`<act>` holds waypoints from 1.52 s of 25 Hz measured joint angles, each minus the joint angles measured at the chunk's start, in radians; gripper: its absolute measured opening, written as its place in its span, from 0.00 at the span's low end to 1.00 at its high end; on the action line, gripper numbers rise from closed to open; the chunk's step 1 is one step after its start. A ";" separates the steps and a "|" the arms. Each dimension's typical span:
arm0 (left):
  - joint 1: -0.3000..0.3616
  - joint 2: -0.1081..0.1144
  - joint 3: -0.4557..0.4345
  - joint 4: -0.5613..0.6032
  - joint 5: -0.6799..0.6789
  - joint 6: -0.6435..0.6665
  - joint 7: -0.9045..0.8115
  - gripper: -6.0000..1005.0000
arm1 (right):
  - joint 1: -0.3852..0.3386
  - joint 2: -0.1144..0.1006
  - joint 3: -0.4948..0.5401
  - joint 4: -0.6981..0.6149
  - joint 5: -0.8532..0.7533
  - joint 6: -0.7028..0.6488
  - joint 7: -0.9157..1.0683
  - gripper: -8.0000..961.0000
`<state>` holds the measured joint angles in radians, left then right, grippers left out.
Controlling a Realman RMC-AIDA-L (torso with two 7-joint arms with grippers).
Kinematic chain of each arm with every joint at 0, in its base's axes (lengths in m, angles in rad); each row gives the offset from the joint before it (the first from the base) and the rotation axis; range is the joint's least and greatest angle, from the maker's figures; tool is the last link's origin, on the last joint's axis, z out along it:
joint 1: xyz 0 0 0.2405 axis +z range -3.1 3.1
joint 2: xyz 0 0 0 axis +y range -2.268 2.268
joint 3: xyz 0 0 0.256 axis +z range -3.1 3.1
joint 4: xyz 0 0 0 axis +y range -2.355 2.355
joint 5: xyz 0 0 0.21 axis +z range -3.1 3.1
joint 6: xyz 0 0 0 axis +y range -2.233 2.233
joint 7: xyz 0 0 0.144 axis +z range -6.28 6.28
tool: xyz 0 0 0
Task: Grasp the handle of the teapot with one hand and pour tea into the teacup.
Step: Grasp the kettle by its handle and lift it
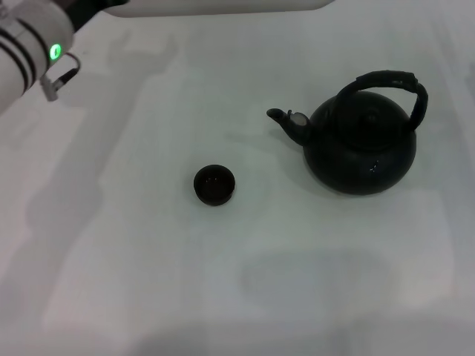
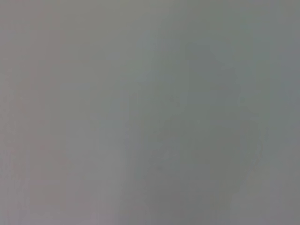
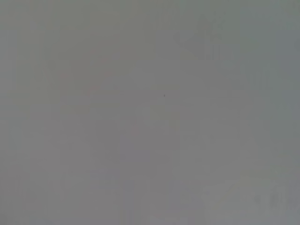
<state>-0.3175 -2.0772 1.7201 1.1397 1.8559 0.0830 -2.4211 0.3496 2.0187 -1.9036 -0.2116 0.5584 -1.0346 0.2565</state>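
In the head view a large round matte black teapot [image 1: 361, 148] stands on the white table at the right, its short spout [image 1: 286, 121] with a black tip pointing left. Its thick black arched handle [image 1: 393, 83] rises over the lid. A tiny round black teacup [image 1: 214, 185] sits left of the teapot, apart from it, near the middle. Part of my left arm [image 1: 30, 52], white with black bands and a green light, shows at the top left corner; its gripper is out of view. My right arm and gripper are out of view. Both wrist views show only plain grey surface.
The white table [image 1: 148, 282] spreads around both objects. A pale edge [image 1: 223, 6] runs along the far side at the top. Faint shadows lie on the table at the left and the near middle.
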 joint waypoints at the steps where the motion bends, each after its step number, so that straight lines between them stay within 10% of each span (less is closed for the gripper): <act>1: 0.008 0.000 0.013 -0.004 -0.011 -0.039 -0.002 0.87 | 0.000 0.000 0.000 0.000 0.000 0.000 0.000 0.88; 11: 0.022 0.001 0.195 -0.124 0.090 -0.530 -0.215 0.86 | 0.002 0.000 0.000 0.003 0.000 0.010 0.000 0.88; 19: 0.001 0.001 0.217 -0.265 0.199 -0.666 -0.596 0.86 | 0.005 0.000 0.008 0.005 0.000 0.011 -0.013 0.88; 26: -0.041 -0.003 0.453 -0.461 0.301 -1.035 -0.575 0.86 | 0.009 0.000 0.009 0.005 0.000 0.013 -0.013 0.88; 38: -0.013 -0.004 0.491 -0.537 0.159 -1.058 -0.593 0.86 | -0.019 -0.017 -0.004 -0.008 -0.040 -0.066 0.146 0.88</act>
<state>-0.3301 -2.0816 2.2109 0.6030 2.0149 -0.9749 -3.0139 0.3302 2.0014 -1.9075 -0.2196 0.5185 -1.1003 0.4029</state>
